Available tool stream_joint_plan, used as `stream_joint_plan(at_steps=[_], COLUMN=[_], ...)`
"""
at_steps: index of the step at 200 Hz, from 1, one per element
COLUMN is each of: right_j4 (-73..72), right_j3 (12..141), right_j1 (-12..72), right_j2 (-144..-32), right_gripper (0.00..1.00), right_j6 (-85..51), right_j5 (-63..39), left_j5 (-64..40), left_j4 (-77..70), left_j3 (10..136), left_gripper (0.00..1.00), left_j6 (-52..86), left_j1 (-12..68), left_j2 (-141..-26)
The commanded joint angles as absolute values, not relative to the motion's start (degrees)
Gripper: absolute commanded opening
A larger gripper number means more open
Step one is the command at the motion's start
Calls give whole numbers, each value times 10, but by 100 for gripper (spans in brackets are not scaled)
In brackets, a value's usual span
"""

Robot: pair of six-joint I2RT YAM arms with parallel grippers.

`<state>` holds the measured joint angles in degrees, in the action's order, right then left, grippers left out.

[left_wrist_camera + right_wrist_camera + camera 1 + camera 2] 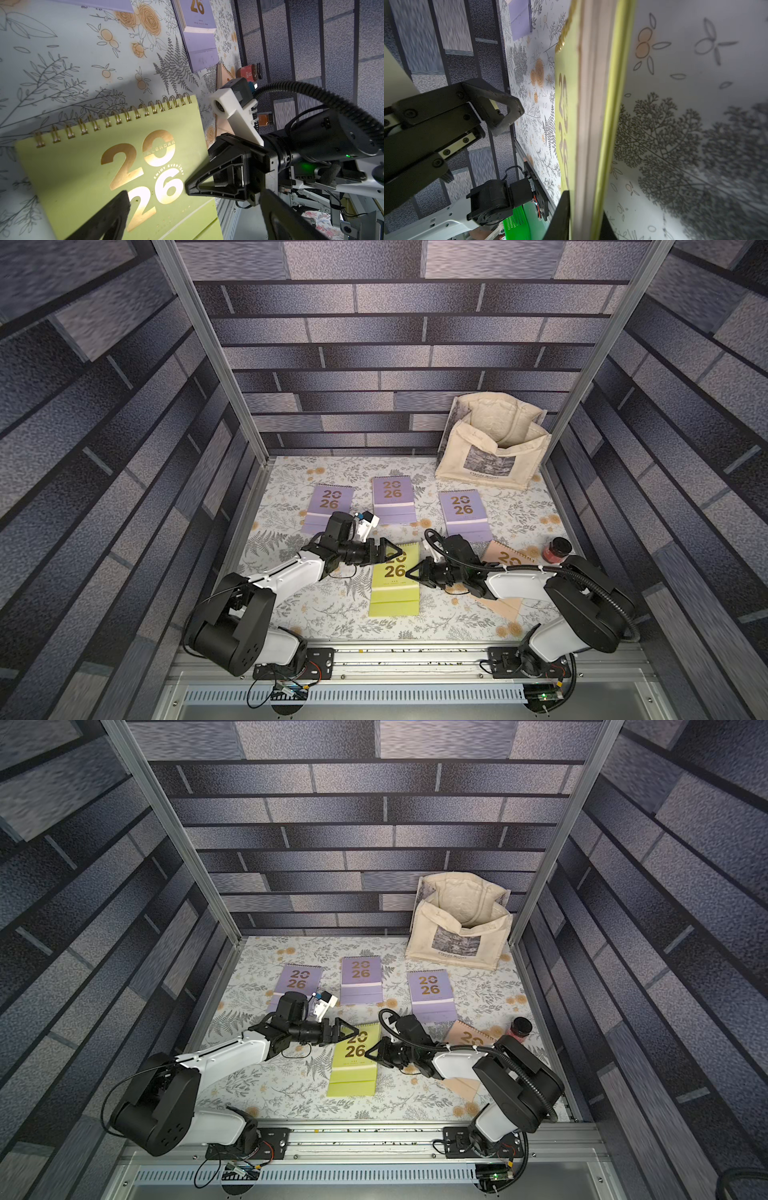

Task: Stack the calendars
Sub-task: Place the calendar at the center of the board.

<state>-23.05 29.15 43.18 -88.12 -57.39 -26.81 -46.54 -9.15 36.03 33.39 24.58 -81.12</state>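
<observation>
Nothing stacked yet: my right tool (409, 572) clamps the edge of the yellow-green calendar (395, 593) on the desk (457, 614), left tool (388, 553) spread above it, 3 lavender calendars (392, 499) beyond it, peach calendar (505, 558) beside it.

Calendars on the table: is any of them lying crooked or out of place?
Yes. The peach calendar lies turned at a clear angle; the yellow-green calendar and the three lavender calendars lie roughly straight.
</observation>
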Motion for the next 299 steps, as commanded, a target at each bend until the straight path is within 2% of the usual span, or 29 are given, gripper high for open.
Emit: stream_joint_plan(at_steps=[1,42,148,158,178,219,254,299], right_j4=[-67,-59,9,20,47,100,113,128], right_j3=[265,265,298,303,312,339,354,380], right_j1=[436,436,436,436,436,436,436,434], right_j2=[-904,-898,-883,-882,-874,-863,-862,-866], right_gripper=[18,22,43,47,64,77,84,87], right_j6=[-555,-554,-533,-529,-528,-513,-506,-497], right_j5=[-191,-185,-169,-167,-150,-123,-110,-95], left_j5=[-479,-475,-441,-440,-435,-432,-414,-380], left_j4=[-115,-121,-134,-137,-138,-141,-135,-74], left_j3=[359,354,339,337,333,326,323,312], left_gripper=[100,100,100,100,100,100,100,100], left_j6=[330,326,328,329,330,334,342,340], left_j1=[254,261,258,258,257,256,251,227], left_j2=[-832,-861,-899,-900,-899,-894,-856,-739])
